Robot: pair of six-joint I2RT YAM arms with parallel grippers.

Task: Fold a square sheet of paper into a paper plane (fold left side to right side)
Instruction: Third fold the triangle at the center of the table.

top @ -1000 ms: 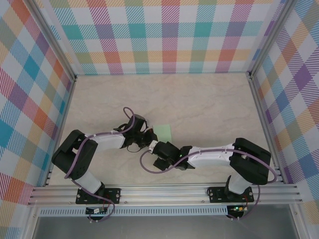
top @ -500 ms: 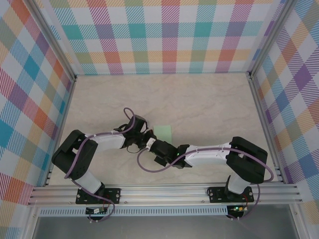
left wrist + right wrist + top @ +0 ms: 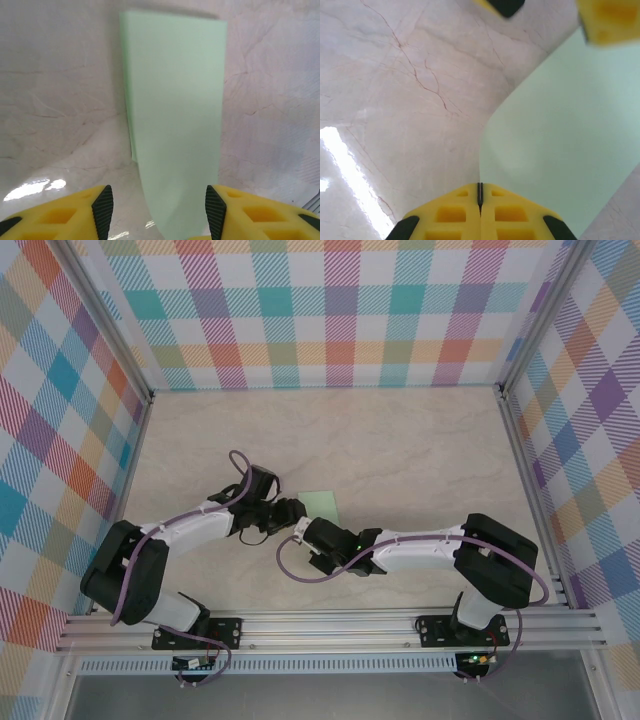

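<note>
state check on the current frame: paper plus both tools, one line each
square sheet of paper: folded into a narrow rectangle, far end flat on the table, near end curled up.
left tool: open, fingers on either side of the paper's near end, not gripping.
right tool: shut, apparently pinching the paper's lifted edge.

Scene being lit brightly, evenly from above. Soft shadows being cast onto counter (image 3: 420, 450). Glare patches being reflected off counter, lower left, both wrist views. Left tool (image 3: 545, 15) being rendered out of focus, right wrist view.
</note>
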